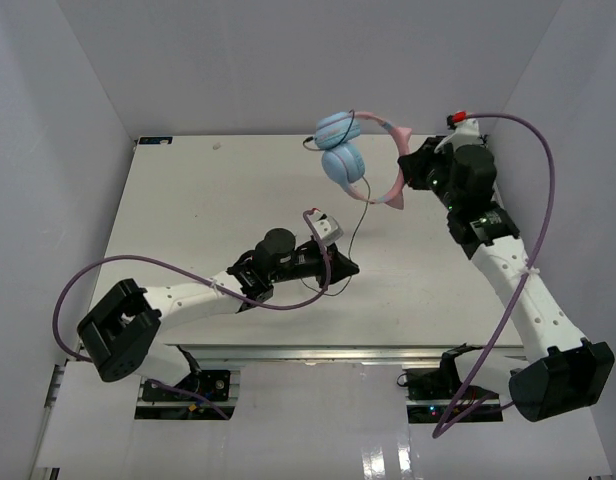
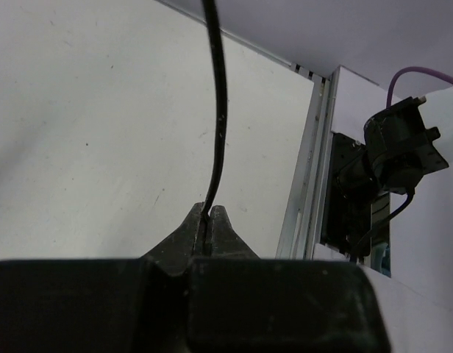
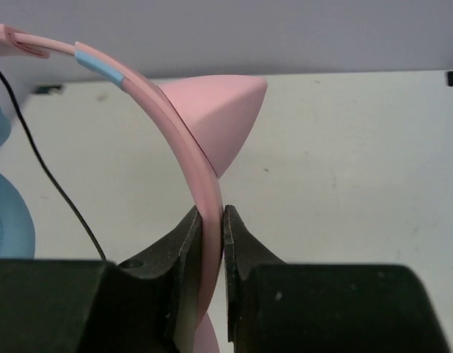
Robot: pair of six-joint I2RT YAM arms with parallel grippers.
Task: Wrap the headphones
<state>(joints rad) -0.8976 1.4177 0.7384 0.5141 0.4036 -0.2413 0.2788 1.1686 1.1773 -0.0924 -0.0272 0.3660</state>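
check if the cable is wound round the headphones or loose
Loose: the cable runs from the earcups to the left gripper, fingers pinching it; no turns seen around the headband.

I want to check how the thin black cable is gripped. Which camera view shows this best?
The left wrist view: the cable sits pinched in the closed left gripper. The top view shows its run down from the headphones, but small. The right wrist view shows only a short stretch.
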